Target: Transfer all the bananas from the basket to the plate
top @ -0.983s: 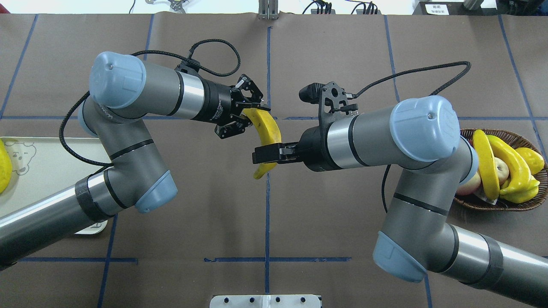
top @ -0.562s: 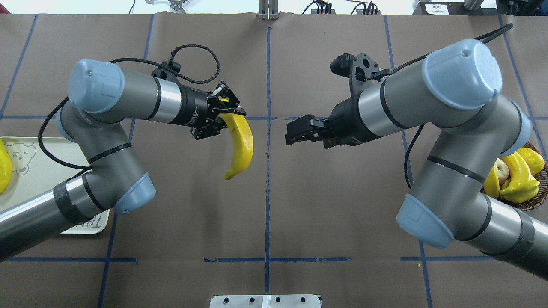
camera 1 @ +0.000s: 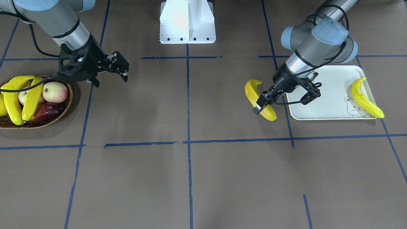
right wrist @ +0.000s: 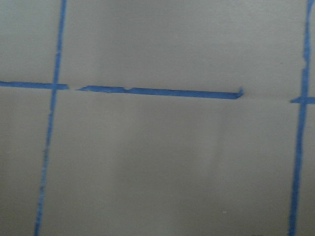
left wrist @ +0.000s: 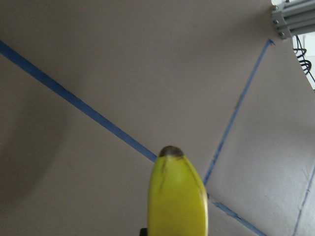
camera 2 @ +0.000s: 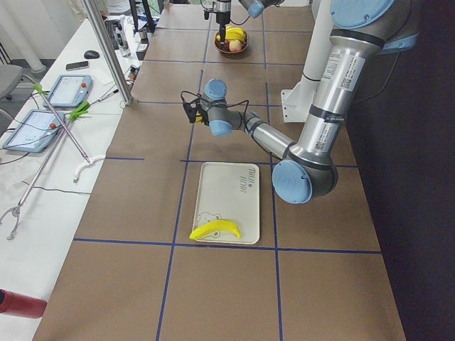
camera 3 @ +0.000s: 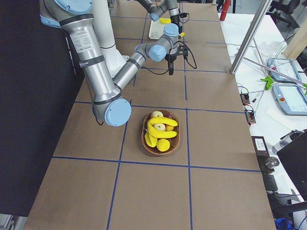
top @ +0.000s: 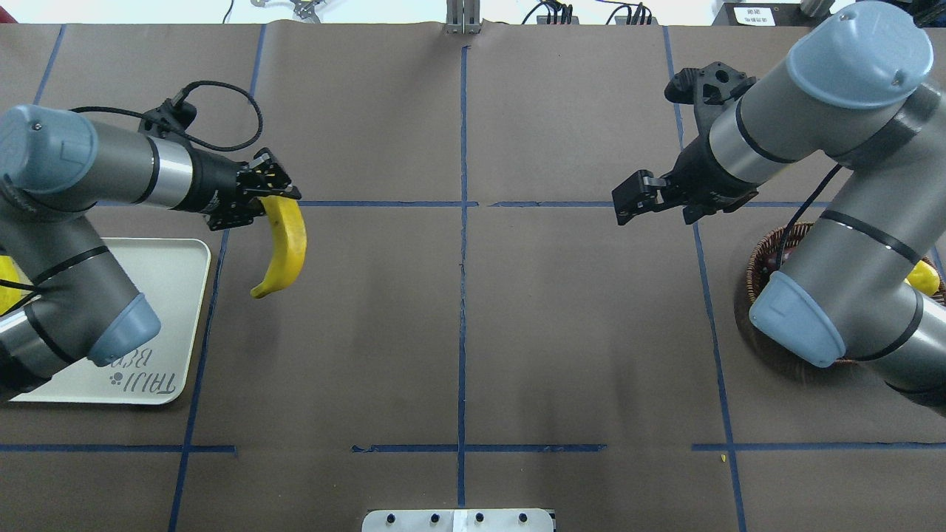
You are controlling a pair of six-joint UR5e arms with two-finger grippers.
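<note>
— So, left fingers first: what did they have?
— The left gripper (top: 272,193) was clamped around the middle of the held banana (top: 290,244), which hung curving toward the robot-side edge. It was up off the worktop, just beside the plate (top: 177,295) on the side facing the middle, not over it yet.
— Right?
— The right gripper (camera 1: 120,68) was spread and empty, over bare paper between the middle and the basket (camera 1: 68,101).
— Count?
— One plated banana (camera 1: 365,99) lay along the plate's side nearest the left-end edge. One was in the air. At least two basket bananas (camera 1: 14,101) sat at the right-end edge, lying over a peach (camera 1: 54,91) and a dark red fruit (camera 1: 46,113). More yellow showed in there, but I couldn't sort banana from other fruit.
— Progress, then?
— My call was about a quarter done. The second was close to delivery and two looked left to fetch.
— Poses, outward?
— Left: fingers pointed mostly down, wrist steep, forearm back across the plate, elbow folded over its robot-side part. Right: fingers pointed nearly straight down, wrist sloping up to a high joint. That arm was folded above the basket and hid most of it from overhead.
— Next?
— Probably the left swings over the plate and lowers, and the right heads to the basket.
</note>
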